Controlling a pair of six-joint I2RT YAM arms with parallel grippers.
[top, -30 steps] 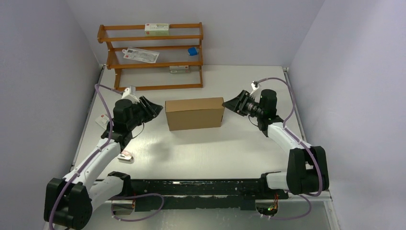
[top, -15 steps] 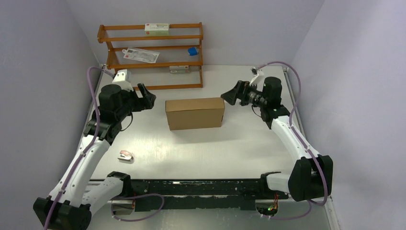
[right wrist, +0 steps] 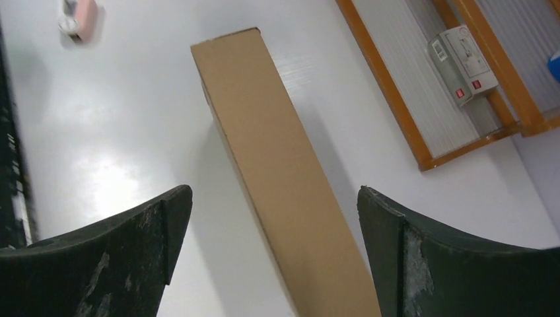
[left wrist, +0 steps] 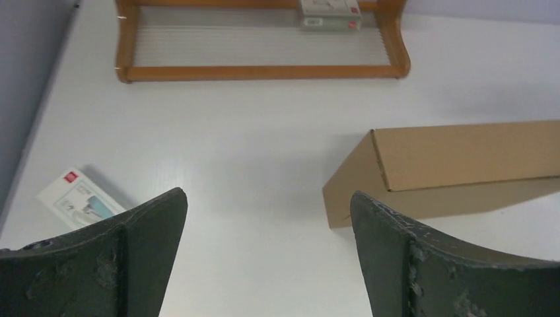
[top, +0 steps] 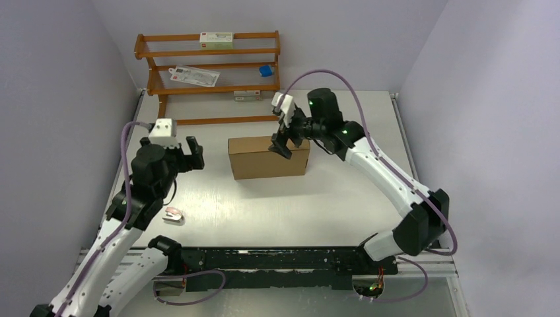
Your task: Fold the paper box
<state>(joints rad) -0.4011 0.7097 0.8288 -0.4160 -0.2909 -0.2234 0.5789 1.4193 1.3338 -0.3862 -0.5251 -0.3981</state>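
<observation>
The paper box [top: 264, 158] is a plain brown cardboard box, folded shut, lying on the white table [top: 284, 205] near its middle. My right gripper [top: 284, 136] hovers above the box's right end, open, touching nothing. In the right wrist view the box [right wrist: 277, 165] runs lengthwise between the spread fingers of the right gripper [right wrist: 274, 196]. My left gripper [top: 192, 152] is open and stands apart from the box, to its left. In the left wrist view the box's left end [left wrist: 455, 165] lies to the right of the left gripper [left wrist: 267, 198], and bare table lies between the fingers.
An orange-brown wooden rack [top: 208, 79] with small white cartons stands at the back left. A white carton [left wrist: 78, 198] lies on the table at the far left. A small pink and white object [top: 173, 214] lies near the front left. A black rail [top: 277, 259] runs along the near edge.
Both grippers have opened wide. The right arm has swung left from beside the box to above its right end. The left arm has drawn back from the box and risen.
</observation>
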